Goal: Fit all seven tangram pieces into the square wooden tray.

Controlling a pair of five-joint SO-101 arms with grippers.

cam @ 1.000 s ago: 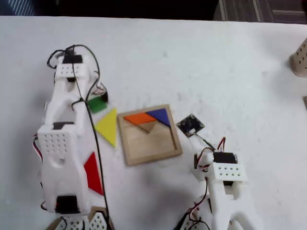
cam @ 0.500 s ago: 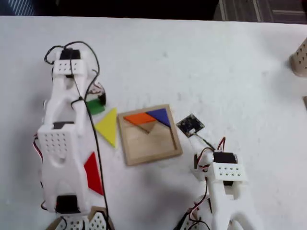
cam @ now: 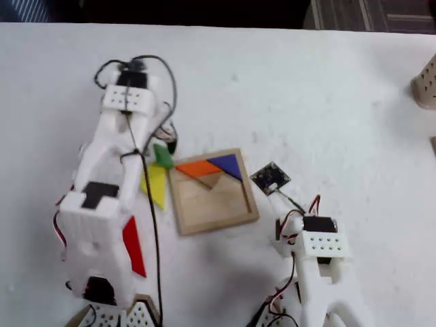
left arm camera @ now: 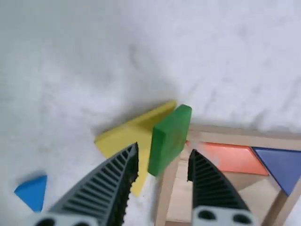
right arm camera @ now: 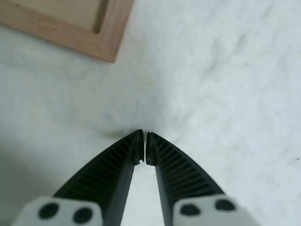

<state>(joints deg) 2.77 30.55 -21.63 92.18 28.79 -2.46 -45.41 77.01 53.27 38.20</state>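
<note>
A green square wooden piece [left arm camera: 169,139] is clamped on edge, tilted, between the fingers of the left gripper [left arm camera: 162,155]. It is held over a corner of the square wooden tray [cam: 182,218]. Inside the tray, a flat orange piece [cam: 197,167], a dark blue triangle [cam: 229,164] and a small brown triangle [cam: 212,180] are seated along the far edge. A yellow triangle [cam: 155,185] lies just beside the tray on the white table [cam: 306,88]. A red triangle [cam: 133,245] lies beside the left arm, and a small light blue triangle [left arm camera: 32,192] lies apart. The right gripper [right arm camera: 144,147] is seen with its fingers together over bare table near a tray corner. A small black circuit board [cam: 270,178] lies just beside the tray.
</note>
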